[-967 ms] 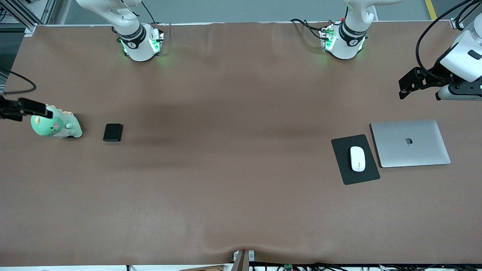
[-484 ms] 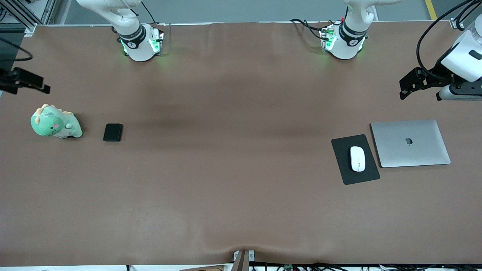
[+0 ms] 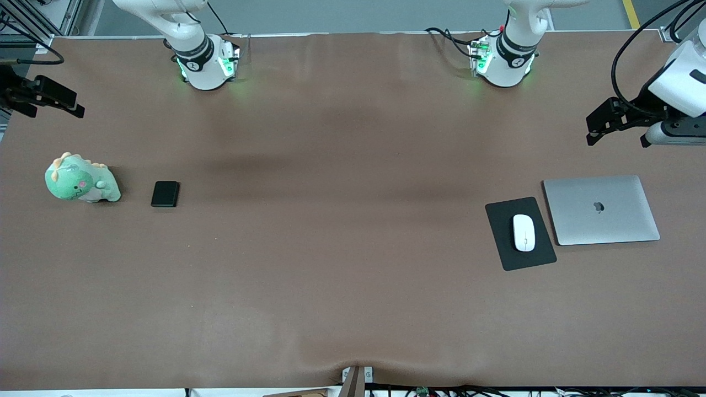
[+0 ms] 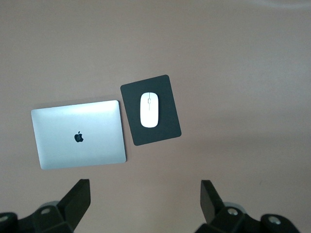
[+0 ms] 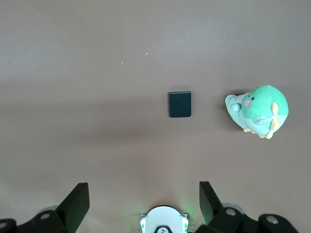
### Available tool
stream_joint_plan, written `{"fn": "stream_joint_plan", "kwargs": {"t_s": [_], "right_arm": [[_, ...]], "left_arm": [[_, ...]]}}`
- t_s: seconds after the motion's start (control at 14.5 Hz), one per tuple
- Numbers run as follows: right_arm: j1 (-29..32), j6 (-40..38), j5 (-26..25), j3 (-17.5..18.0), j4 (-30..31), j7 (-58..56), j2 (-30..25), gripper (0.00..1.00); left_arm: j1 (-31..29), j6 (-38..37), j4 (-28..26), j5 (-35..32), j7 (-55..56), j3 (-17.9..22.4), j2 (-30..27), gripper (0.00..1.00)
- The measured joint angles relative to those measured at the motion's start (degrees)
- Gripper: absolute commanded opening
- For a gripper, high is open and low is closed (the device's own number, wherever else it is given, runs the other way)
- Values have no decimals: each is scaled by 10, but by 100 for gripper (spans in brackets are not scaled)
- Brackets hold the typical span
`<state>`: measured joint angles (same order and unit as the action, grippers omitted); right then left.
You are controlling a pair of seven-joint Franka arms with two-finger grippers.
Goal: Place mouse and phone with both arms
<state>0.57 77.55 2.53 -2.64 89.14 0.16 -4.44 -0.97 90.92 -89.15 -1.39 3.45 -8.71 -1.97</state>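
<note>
Two white robot arms hang high over a brown table [image 3: 353, 286], each gripper empty with its jaws spread wide apart. The left gripper [image 3: 616, 125] hovers over bare tabletop at the left arm's end of the table, its two black fingers [image 4: 77, 196] framing the wrist camera's look down at the objects there. The white mouse [image 3: 524, 232] lies flat in the middle of a black pad [image 3: 504, 251], and the pad lies just beside a closed silver laptop [image 3: 601, 209], which sits closer to the table's end. The right gripper [image 3: 47, 99] hovers over the table's edge at the right arm's end. Seen from its wrist camera, the black phone [image 5: 180, 104] lies flat on the bare table, near a green plush dinosaur [image 5: 257, 110] but not touching it; the toy sits closer to the table's end than the phone. Mouse and phone lie well apart, at opposite ends of the table.
</note>
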Motion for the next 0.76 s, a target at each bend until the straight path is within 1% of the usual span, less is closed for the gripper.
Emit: {"fn": "stream_joint_plan", "kwargs": {"t_s": [0.21, 0.76], "right_arm": [[1, 7, 0, -5, 6, -1, 0, 100], [1, 6, 0, -6, 7, -1, 0, 100]], "left_arm": [[0, -1, 0, 0, 0, 0, 0, 100], [-1, -22, 2, 0, 1, 0, 0, 100]]}}
